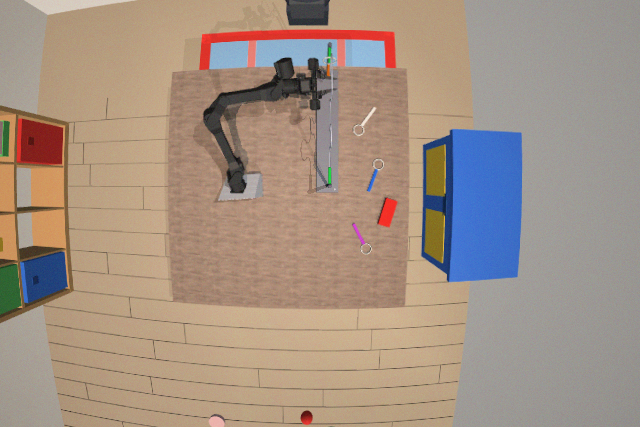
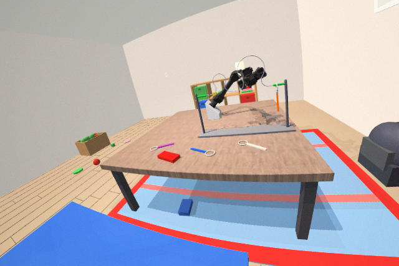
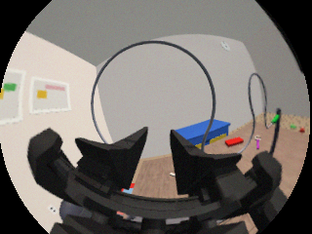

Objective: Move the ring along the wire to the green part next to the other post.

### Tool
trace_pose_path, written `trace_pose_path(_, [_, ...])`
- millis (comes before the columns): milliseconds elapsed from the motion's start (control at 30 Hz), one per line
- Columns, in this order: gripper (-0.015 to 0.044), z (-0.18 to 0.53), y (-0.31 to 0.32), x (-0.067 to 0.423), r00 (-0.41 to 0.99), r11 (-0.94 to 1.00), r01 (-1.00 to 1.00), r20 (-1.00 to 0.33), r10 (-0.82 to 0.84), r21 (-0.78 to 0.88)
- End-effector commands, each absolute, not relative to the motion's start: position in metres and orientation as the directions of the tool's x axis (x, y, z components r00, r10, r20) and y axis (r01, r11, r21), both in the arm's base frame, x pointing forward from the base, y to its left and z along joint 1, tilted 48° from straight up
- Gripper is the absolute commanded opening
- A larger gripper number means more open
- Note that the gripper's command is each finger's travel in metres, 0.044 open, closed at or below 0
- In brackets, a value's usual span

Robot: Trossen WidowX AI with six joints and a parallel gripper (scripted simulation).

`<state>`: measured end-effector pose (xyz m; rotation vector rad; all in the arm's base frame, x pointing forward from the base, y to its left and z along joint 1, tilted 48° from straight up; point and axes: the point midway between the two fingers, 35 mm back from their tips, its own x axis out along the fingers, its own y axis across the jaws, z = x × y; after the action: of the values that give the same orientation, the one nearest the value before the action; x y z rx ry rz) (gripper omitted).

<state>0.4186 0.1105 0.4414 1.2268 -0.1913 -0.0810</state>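
At twelve o'clock on the desk (image 1: 289,267), the orange handle (image 2: 277,101) hangs by the far post (image 2: 286,103). Jaws stand partly parted, empty (grey wire (image 3: 156,49) looms just ahead); better to drop below the loop before approaching the handle.

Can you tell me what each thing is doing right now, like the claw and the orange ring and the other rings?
Claw: partly open, holding nothing.
Orange handle: hanging down from the green part, not grabbed.
White-handled ring: lying flat on the table.
Blue-handled ring: lying flat.
Purple-handled ring: lying flat.
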Motion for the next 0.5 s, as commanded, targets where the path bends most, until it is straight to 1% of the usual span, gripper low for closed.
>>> trace_pose_path(0, [0.016, 0.429, 0.137, 0.421, 0.988, 0.337, -0.041, 0.088, -0.124, 0.941])
trace_pose_path(200, [0.016, 0.416, 0.191, 0.415, 0.996, 0.376, -0.026, 0.054, -0.065, 0.926])
trace_pose_path(467, [0.016, 0.405, 0.253, 0.393, 0.999, 0.447, -0.004, 0.018, -0.027, 0.895])
